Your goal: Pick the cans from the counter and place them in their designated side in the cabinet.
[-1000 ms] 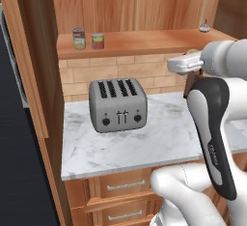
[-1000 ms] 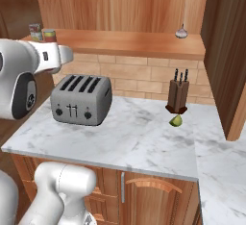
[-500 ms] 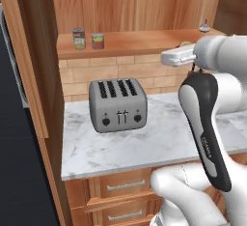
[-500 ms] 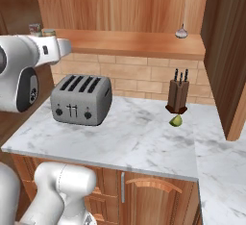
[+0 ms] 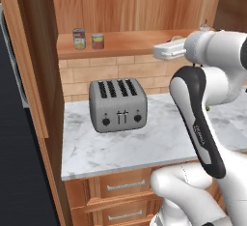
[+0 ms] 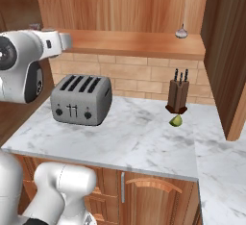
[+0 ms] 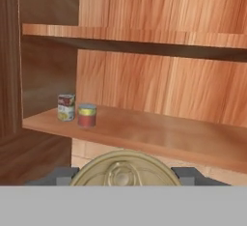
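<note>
My gripper (image 7: 123, 176) is shut on a can (image 7: 123, 170), whose round tan lid shows between the dark fingertips (image 7: 58, 175). It hangs in front of the cabinet shelf (image 7: 159, 133), level with the board. In the left base view the gripper (image 5: 164, 51) is at the shelf's (image 5: 135, 40) right part, above the counter (image 5: 144, 143). At the shelf's left end stands a red and yellow can (image 5: 98, 41) (image 7: 87, 115), next to a silver-topped can with a pale label (image 5: 78, 38) (image 7: 66, 106). In the right base view the hand (image 6: 60, 41) points at the shelf (image 6: 129, 43).
A grey four-slot toaster (image 5: 118, 104) (image 6: 81, 99) stands on the marble below the shelf. A knife block (image 6: 178, 94) and a small green fruit (image 6: 176, 120) sit at the counter's right. A small garlic bulb (image 6: 181, 31) rests on the shelf's right end. An upper shelf board (image 7: 144, 39) runs above.
The hand has risen and moved left toward the shelf with the can still in its grip. The cans on the shelf have not moved.
</note>
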Robot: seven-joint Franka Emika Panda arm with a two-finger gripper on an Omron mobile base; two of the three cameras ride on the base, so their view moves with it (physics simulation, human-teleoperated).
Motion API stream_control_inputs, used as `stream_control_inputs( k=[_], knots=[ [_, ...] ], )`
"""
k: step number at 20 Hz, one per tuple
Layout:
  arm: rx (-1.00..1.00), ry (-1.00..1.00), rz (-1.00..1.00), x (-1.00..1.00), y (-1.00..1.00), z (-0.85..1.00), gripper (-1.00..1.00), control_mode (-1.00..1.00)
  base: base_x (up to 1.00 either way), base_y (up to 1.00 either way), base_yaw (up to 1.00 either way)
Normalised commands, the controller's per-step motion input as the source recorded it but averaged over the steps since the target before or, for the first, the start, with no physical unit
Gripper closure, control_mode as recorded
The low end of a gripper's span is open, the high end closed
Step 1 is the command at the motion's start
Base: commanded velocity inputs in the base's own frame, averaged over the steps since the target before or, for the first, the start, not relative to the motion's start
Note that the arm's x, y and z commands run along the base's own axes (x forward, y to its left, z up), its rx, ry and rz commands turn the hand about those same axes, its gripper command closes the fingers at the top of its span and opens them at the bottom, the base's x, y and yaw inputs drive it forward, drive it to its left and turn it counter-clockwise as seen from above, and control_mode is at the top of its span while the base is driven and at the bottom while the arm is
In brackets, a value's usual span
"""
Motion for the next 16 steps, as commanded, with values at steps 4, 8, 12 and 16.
stream_control_inputs(
  k=[4, 8, 12, 16],
  knots=[
    [0.01, 0.0, 0.05, 0.29, 0.12, 0.09, 1.0, -1.0, 0.0, 0.0, 0.0],
    [0.01, 0.0, 0.06, 0.26, 0.09, 0.04, 1.0, -1.0, 0.0, 0.0, 0.0],
    [0.0, 0.01, 0.05, 0.25, 0.12, 0.0, 1.0, -1.0, 0.0, 0.0, 0.0],
    [0.0, 0.04, 0.04, 0.23, 0.16, 0.0, 1.0, -1.0, 0.0, 0.0, 0.0]
  ],
)
